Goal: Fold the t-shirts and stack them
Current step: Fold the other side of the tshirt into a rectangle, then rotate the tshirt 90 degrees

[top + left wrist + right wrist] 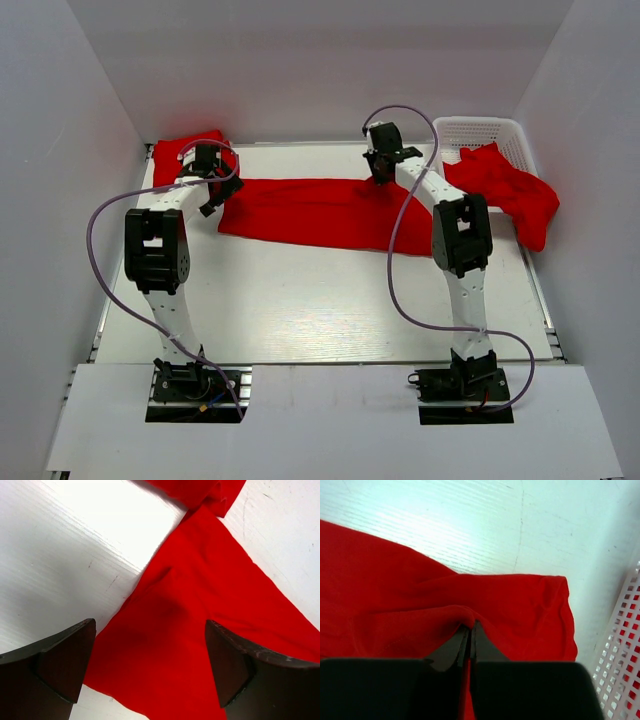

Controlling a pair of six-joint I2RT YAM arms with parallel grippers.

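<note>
Tension is counting: right pincer [470, 630] is clenching the t-shirt [320, 212], left pincer [150, 645] is hanging released, seemingly needing a matching grip.

Red t-shirt [320, 212], white basket [478, 126]

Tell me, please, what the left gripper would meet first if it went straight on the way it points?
Most likely the red t-shirt spread on the table: its cloth fills the view between the open fingers of the left gripper. How far off it lies is unclear.
</note>
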